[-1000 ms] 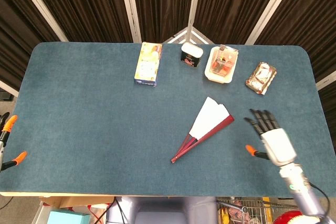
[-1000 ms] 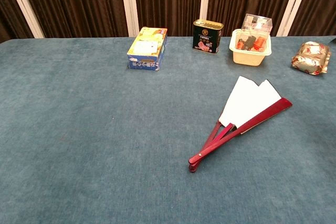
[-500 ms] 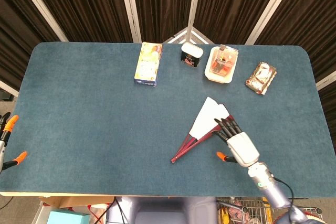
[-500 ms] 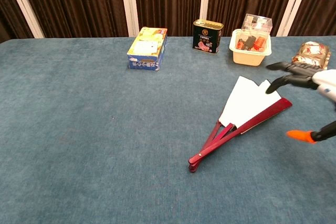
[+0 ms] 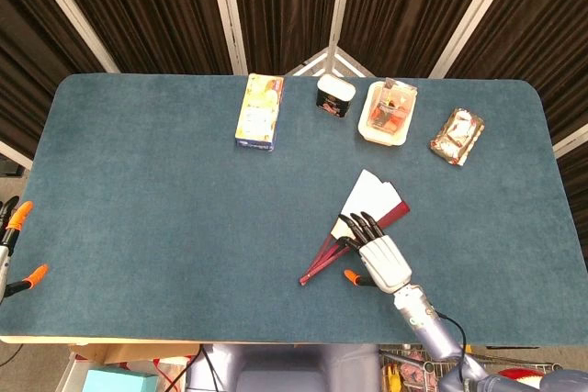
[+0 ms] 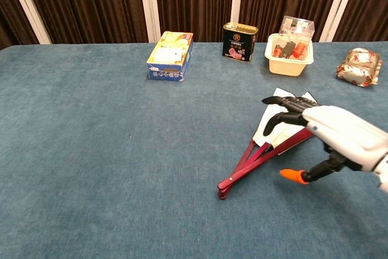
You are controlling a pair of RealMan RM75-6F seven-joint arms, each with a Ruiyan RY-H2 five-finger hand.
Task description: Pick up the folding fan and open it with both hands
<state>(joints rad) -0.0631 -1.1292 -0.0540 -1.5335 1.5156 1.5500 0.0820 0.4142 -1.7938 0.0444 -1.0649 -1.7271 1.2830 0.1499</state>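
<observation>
The folding fan [image 5: 366, 201] [image 6: 276, 124] lies partly spread on the blue table, white leaf up, its red ribs running down-left to the pivot [image 6: 223, 190]. My right hand [image 5: 377, 254] [image 6: 330, 133] hovers over the fan's ribs with its fingers apart and the orange-tipped thumb [image 6: 291, 175] out to the near side; it holds nothing. In the head view its dark fingertips [image 5: 356, 225] overlap the lower edge of the white leaf. Orange-tipped fingers at the far left edge [image 5: 18, 216] belong to my left hand, which is open and empty.
Along the far side stand a yellow-blue box [image 5: 259, 112] [image 6: 171, 56], a dark tin [image 5: 335, 95] [image 6: 239, 41], a white tray of snacks [image 5: 390, 114] [image 6: 290, 54] and a foil packet [image 5: 457, 136] [image 6: 359, 66]. The table's front edge [image 5: 184, 339] runs close to my right wrist.
My right hand has swept left from the table's right side to above the fan's ribs, staying spread. The fan has not moved.
</observation>
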